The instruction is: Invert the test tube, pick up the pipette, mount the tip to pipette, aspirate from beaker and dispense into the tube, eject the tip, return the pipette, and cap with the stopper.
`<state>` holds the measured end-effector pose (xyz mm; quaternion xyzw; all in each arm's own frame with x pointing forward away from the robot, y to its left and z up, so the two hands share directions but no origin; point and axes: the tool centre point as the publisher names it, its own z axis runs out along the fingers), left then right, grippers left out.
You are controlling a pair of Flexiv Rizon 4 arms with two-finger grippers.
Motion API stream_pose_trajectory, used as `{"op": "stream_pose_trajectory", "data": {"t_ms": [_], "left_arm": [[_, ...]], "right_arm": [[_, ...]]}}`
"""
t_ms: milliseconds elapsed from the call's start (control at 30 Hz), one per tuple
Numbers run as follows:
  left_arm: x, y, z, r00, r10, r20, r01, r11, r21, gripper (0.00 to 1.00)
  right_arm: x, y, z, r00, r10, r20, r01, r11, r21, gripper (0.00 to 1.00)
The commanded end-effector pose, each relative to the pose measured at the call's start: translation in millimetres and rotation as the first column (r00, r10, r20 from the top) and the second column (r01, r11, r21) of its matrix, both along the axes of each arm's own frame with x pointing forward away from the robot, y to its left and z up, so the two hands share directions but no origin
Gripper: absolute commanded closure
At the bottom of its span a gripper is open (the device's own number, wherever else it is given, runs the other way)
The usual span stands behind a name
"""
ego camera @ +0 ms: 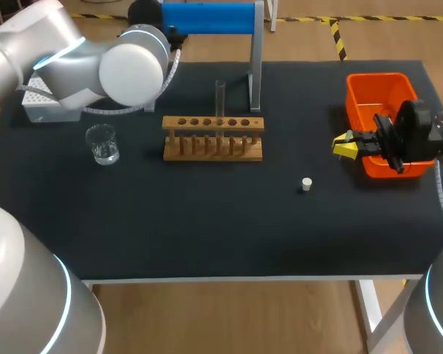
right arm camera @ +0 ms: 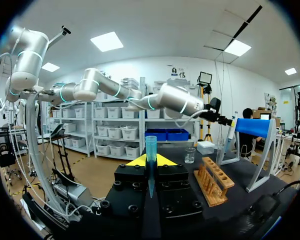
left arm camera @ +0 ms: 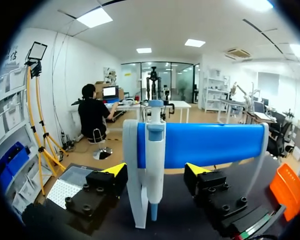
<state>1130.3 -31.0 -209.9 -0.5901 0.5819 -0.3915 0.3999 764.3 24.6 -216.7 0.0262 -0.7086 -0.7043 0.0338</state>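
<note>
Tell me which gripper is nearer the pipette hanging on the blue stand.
Left. The left gripper has the pipette just ahead, in line with its open jaws; the right gripper is far off beside the orange bin.

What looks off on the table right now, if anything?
Nothing stands out. Test tube upright in the rack, beaker upright with no spill visible, stopper alone on the table, pipette on its stand inside the open left gripper, tip upright in the right gripper.

Wooden rack (ego camera: 213,140), orange bin (ego camera: 376,77), blue-topped stand (ego camera: 207,18), black table (ego camera: 207,221).
</note>
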Motion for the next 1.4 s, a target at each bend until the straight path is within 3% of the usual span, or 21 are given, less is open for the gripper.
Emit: {"op": "stream_pose_trajectory", "data": {"t_ms": [33,133,233,367,767,833,1400], "left_arm": [[5.7,0,-2.0,1.0,0.0,-0.004,0.0,1.0,-0.003,0.32],[8.5,1,-2.5,1.0,0.002,-0.003,-0.002,1.0,-0.004,0.32],[10.7,0,-2.9,1.0,0.001,-0.001,-0.001,1.0,-0.004,0.48],[14.2,-2,-3.5,1.0,-0.004,0.003,0.004,1.0,-0.005,0.51],[23.3,-6,-6.4,1.0,-0.019,0.005,0.019,1.0,-0.005,0.5],[24.9,-7,-7.0,1.0,-0.02,0.004,0.02,1.0,-0.008,0.46],[32.1,-8,-7.2,1.0,-0.023,0.011,0.023,1.0,-0.011,0.48]], "right_arm": [[-0.7,-1,0,1.0,0.001,0.001,-0.001,1.0,-0.001,1.0],[-0.7,-1,0,1.0,0.001,0.001,-0.001,1.0,-0.001,1.0],[-0.7,-1,0,1.0,0.001,0.001,-0.001,1.0,-0.001,1.0],[-0.7,-1,0,1.0,0.001,0.001,-0.001,1.0,-0.001,1.0],[-0.7,-1,0,1.0,0.001,0.001,-0.001,1.0,-0.001,1.0],[-0.7,-1,0,1.0,0.001,0.001,-0.001,1.0,-0.001,1.0],[-0.7,-1,0,1.0,0.001,0.001,-0.001,1.0,-0.001,1.0]]}}
